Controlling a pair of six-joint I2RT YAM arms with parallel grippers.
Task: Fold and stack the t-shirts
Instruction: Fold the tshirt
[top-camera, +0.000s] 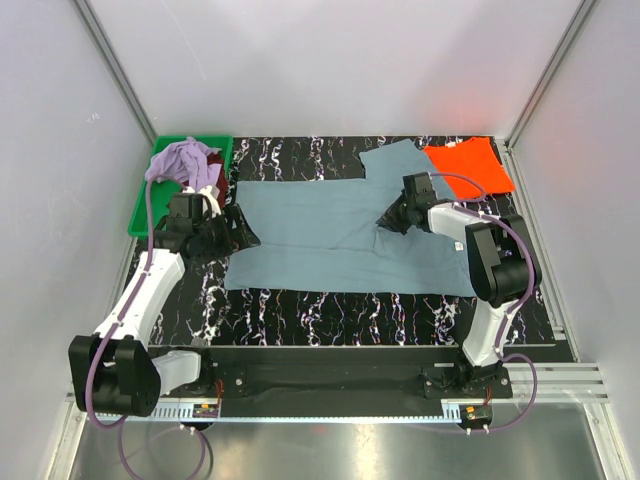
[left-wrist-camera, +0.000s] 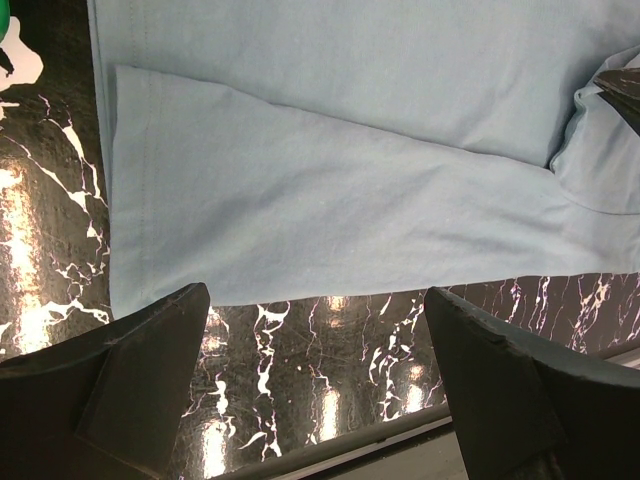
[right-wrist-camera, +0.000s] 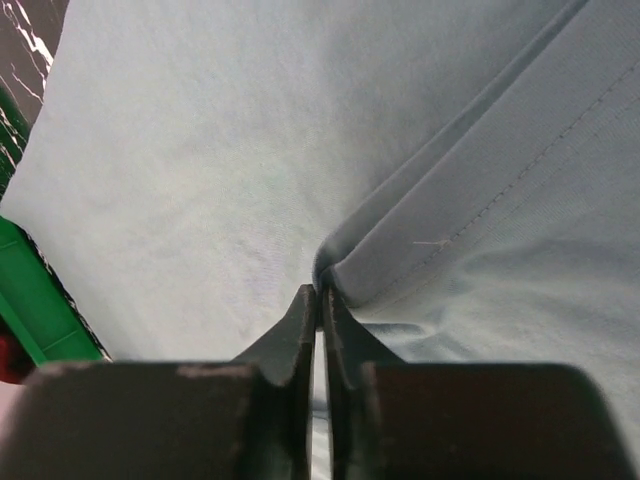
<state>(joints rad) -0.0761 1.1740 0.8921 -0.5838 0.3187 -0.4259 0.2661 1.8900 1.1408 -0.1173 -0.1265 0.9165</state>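
Note:
A dusty blue-grey t-shirt (top-camera: 320, 235) lies spread flat across the black marble table, with one sleeve pointing to the back right. My right gripper (top-camera: 388, 222) is shut on a raised fold of this shirt (right-wrist-camera: 200, 170) near that sleeve; in the right wrist view the cloth is pinched at the tips of the gripper (right-wrist-camera: 320, 292). My left gripper (top-camera: 240, 232) hovers open at the shirt's left end. In the left wrist view the left gripper (left-wrist-camera: 315, 300) holds nothing and stands over bare table just off the shirt's (left-wrist-camera: 330, 180) hem. A bright orange t-shirt (top-camera: 468, 165) lies folded at the back right corner.
A green plastic tray (top-camera: 140, 215) stands at the back left, its wall (right-wrist-camera: 30, 310) also showing in the right wrist view. It holds a crumpled lavender t-shirt (top-camera: 180, 160) with a dark maroon one (top-camera: 213, 158) beside it. White walls enclose the table on three sides.

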